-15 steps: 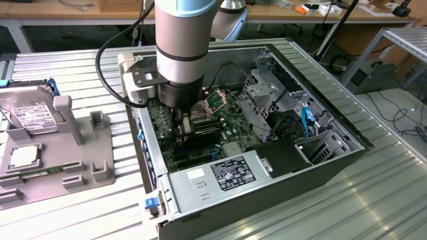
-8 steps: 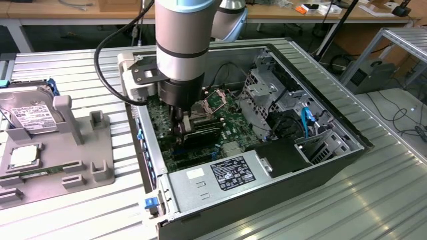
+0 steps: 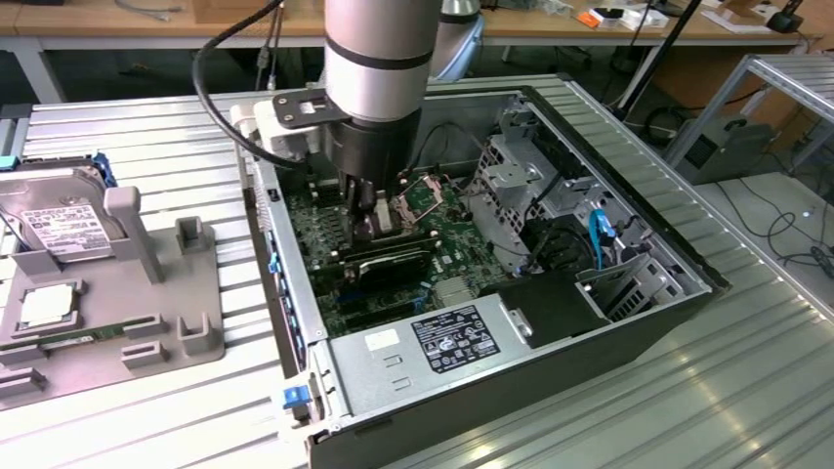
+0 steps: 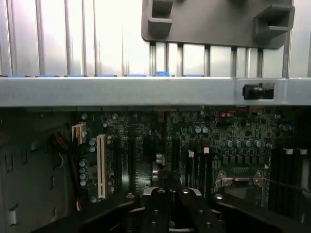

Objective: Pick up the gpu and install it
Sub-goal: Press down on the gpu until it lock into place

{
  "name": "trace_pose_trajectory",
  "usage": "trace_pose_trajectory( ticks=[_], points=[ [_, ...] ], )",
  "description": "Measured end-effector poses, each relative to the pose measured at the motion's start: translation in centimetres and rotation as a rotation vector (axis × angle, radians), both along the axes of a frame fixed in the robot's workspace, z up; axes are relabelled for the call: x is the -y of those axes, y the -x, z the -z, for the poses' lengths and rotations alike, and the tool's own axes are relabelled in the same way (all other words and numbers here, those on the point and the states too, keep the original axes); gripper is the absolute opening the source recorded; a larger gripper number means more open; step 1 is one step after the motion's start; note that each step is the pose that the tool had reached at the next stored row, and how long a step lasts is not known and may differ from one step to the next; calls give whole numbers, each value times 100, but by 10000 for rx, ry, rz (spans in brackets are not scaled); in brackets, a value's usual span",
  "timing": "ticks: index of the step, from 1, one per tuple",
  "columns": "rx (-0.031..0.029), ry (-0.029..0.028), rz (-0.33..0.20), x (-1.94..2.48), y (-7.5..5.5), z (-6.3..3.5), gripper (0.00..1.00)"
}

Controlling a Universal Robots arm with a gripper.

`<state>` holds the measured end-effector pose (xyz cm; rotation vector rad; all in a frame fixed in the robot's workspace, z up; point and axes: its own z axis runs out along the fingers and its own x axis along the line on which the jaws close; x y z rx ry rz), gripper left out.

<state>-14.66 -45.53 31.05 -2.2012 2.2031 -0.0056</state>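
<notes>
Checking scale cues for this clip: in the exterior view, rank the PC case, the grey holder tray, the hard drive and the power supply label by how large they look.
Largest to smallest:
1. PC case
2. grey holder tray
3. hard drive
4. power supply label
The hard drive is partly hidden by the tray's posts, so its lead over the label is unsure.

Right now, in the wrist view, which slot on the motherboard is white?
The long slot beside the column of small blue capacitors; the neighbouring slots are black.
</notes>
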Motion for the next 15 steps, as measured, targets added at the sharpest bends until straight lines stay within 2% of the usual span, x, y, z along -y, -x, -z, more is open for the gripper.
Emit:
trace_pose_trajectory(
  ticks=[3,5,9,15],
  points=[
    [-67,0,0,0,-185,0,11],
    [-76,-1,-2,0,-285,-3,11],
    [-82,0,-2,0,-323,-69,11],
    [-82,-8,-1,0,-323,-75,11]
  ],
)
